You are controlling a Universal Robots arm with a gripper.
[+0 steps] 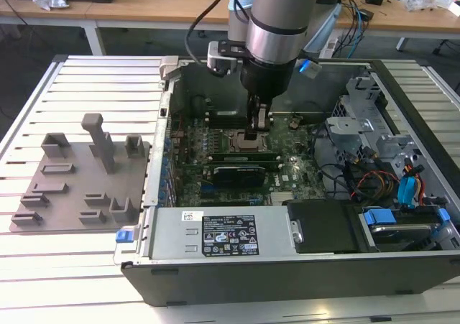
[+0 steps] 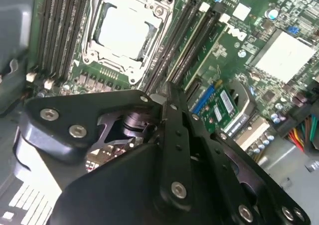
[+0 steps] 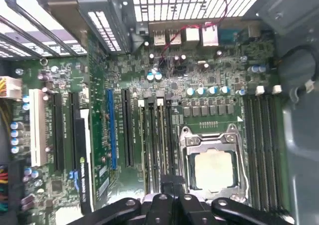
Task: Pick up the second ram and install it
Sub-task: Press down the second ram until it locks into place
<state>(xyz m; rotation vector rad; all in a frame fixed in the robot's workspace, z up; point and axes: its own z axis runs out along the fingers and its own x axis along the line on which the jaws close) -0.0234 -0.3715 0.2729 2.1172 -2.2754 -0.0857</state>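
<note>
Exterior view: hand (image 1: pixel 257 133) low inside computer case (image 1: pixel 402 116), over motherboard (image 1: pixel 287 177).

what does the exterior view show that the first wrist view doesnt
Exterior view alone: the grey fixture plate on the slatted table at that view's left, the power supply, and the arm reaching down into the computer case. First wrist view alone: the white and blue expansion slots and the rear ports. Both: the motherboard, the CPU socket, and the pincer over the memory slots.

A cluttered wooden desk (image 1: pixel 129 8) stands behind the slatted table (image 1: pixel 86 87).
</note>
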